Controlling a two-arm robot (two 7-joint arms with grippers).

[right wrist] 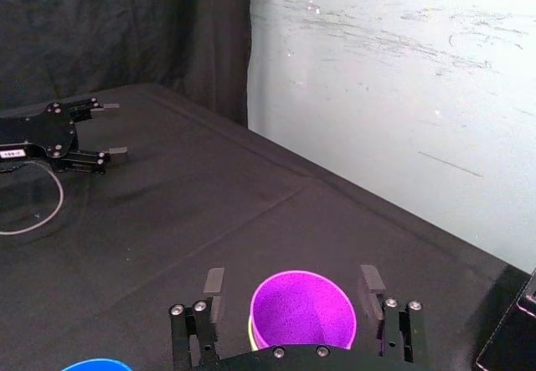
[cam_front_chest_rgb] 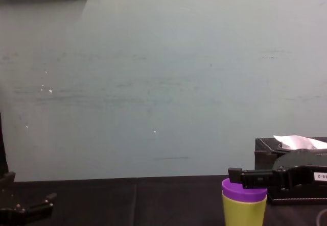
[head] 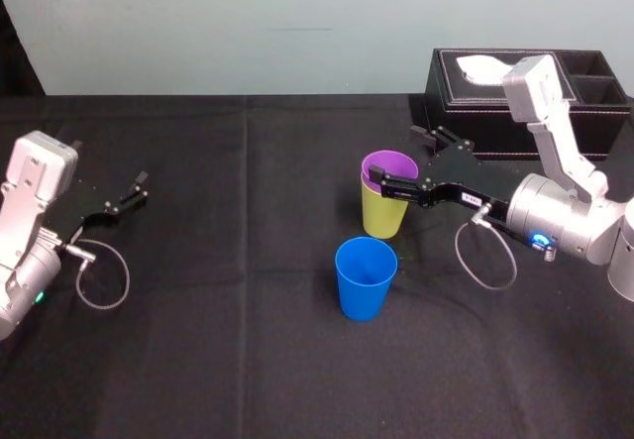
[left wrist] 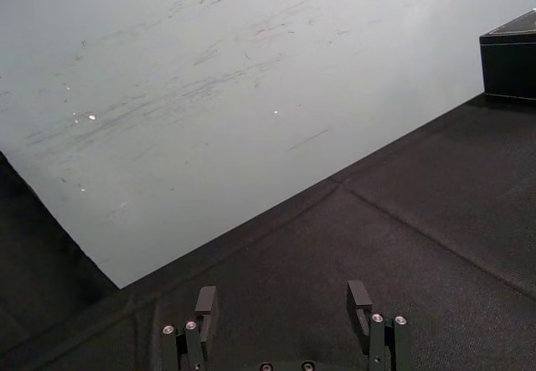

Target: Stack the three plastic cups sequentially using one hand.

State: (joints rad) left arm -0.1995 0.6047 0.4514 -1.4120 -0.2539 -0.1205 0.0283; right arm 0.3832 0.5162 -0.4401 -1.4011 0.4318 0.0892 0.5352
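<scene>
The purple cup [head: 394, 162] sits nested inside the lime yellow-green cup [head: 381, 216] near the middle of the black table. Only its rim [cam_front_chest_rgb: 240, 191] sticks out above the green wall [cam_front_chest_rgb: 244, 213]. My right gripper [head: 396, 154] reaches in from the right at rim height and stands open. In the right wrist view its fingers [right wrist: 214, 280] flank the purple cup [right wrist: 303, 316] with a gap on each side. The blue cup [head: 366, 275] stands upright alone, just in front of the pair. My left gripper [head: 134, 189] rests open at the far left.
A black tissue box [head: 495, 112] with white tissue stands at the back right, behind the right arm. Black cloth [head: 248, 340] covers the table, and a pale wall runs along its far edge. Loose cable loops hang by both wrists.
</scene>
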